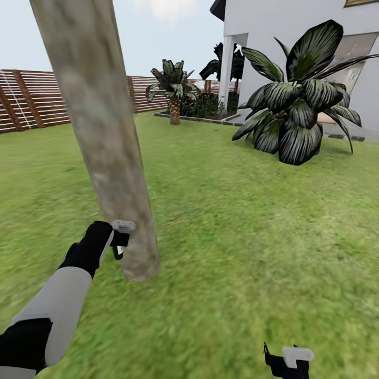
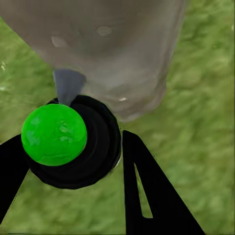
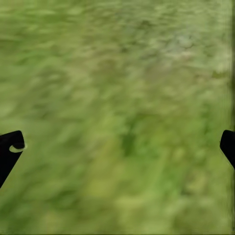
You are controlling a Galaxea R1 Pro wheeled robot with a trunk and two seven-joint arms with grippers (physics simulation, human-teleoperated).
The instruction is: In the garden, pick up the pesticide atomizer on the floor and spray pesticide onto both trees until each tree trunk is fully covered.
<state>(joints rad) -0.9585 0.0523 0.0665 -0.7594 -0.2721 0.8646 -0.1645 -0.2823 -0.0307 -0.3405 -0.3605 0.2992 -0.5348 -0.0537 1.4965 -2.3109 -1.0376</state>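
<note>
My left gripper is down low by the base of the tree, on its left side. In the left wrist view its fingers are closed around the atomizer, whose black body and green cap sit between them, with the grey nozzle reaching to the trunk's bark. In the head view I see the white part of my left gripper just beside the trunk. My right gripper hangs near the bottom edge over the lawn; in its wrist view the fingers are spread wide with nothing but grass between them.
</note>
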